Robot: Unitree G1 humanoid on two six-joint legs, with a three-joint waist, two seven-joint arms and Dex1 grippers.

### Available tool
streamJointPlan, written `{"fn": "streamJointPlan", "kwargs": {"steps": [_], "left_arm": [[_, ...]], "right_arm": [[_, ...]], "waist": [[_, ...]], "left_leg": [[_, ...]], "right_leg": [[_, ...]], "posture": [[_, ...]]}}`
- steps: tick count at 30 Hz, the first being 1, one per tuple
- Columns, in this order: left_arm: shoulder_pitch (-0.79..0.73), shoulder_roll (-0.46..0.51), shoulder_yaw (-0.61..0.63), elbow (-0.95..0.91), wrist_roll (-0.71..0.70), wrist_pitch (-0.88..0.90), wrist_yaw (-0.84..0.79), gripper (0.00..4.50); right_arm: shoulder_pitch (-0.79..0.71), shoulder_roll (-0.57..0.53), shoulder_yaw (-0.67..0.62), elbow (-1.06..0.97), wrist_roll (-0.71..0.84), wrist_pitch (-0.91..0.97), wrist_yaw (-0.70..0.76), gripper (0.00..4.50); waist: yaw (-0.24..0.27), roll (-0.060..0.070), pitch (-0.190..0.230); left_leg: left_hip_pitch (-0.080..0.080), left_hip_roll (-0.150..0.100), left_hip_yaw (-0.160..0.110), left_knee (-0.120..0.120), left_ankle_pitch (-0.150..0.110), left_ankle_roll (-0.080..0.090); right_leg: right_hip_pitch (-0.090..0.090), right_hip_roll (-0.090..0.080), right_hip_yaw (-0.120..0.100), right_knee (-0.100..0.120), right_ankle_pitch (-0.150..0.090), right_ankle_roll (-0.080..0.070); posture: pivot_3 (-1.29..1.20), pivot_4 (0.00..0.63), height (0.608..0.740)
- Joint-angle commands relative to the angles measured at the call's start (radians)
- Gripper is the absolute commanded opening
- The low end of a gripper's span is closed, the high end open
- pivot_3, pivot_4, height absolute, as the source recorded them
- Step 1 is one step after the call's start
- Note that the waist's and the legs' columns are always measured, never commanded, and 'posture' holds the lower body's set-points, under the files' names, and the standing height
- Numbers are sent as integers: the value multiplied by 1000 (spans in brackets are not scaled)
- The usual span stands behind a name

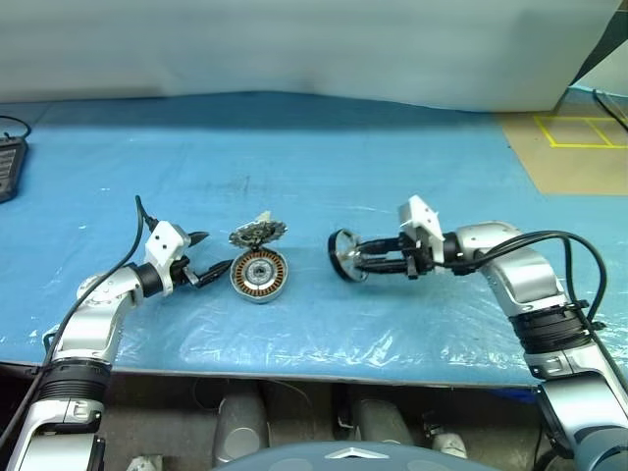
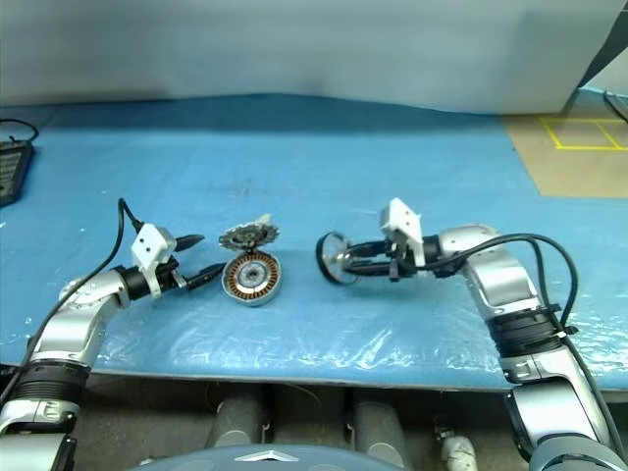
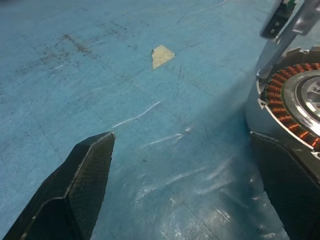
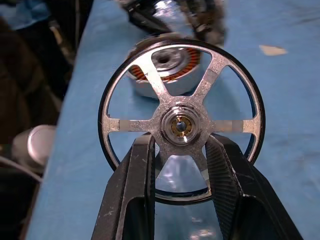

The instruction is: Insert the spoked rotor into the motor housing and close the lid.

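Observation:
The motor housing [image 1: 259, 276], a round silver can with copper windings, lies on the blue table cover left of centre. The lid [image 1: 258, 234], with a jagged edge, leans just behind it. My left gripper [image 1: 202, 258] is open just left of the housing, and one finger [image 3: 290, 185] is close against the housing wall [image 3: 260, 120]. My right gripper [image 1: 361, 258] holds the spoked rotor [image 1: 343, 255] on edge above the table, right of the housing. In the right wrist view both fingers [image 4: 132, 190] clamp the rotor [image 4: 182, 122] near its hub, and the housing [image 4: 165, 65] shows through the spokes.
A black device [image 1: 8, 167] sits at the far left edge of the table. A brown patch with yellow tape [image 1: 574, 147] lies on the table's back right. A small tape scrap [image 3: 162, 55] is stuck to the cover. The table's front edge [image 1: 314, 371] runs just before my arms.

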Motion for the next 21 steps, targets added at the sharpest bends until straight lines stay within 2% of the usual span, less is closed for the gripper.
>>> {"fn": "streamJointPlan", "kwargs": {"steps": [1, 4, 9, 21], "left_arm": [[-8, 12, 16, -4, -10, -14, -13, 4500], [-7, 13, 18, 0, -9, -16, -17, 4500], [2, 8, 20, -6, -8, -20, -12, 4500], [-6, -6, 12, -16, -6, -14, 10, 4500]], "right_arm": [[-35, 30, 105, -23, -64, -65, 27, 1117], [-92, 92, 178, 50, -149, -125, -14, 1117], [-181, 190, 168, 133, -167, -130, -79, 1117], [-257, 227, 184, 123, -175, -118, -78, 1117]], "waist": [[0, 0, 0], [-4, 0, 0], [-1, 0, 0], [-1, 0, 0]], "left_leg": [[-1, 0, 0, 0, 0, 0], [-1, 0, 0, 0, 0, 0], [-2, 0, 0, 0, 0, 0], [-2, 0, 0, 0, 0, 0]], "right_leg": [[0, 0, 0, 0, 0, 0], [-1, 0, 0, -1, 0, 0], [-1, 0, 0, -1, 0, 0], [-1, 0, 0, 0, 0, 0]], "posture": [[0, 150, 740], [0, 150, 740], [0, 150, 740], [0, 150, 740]]}}
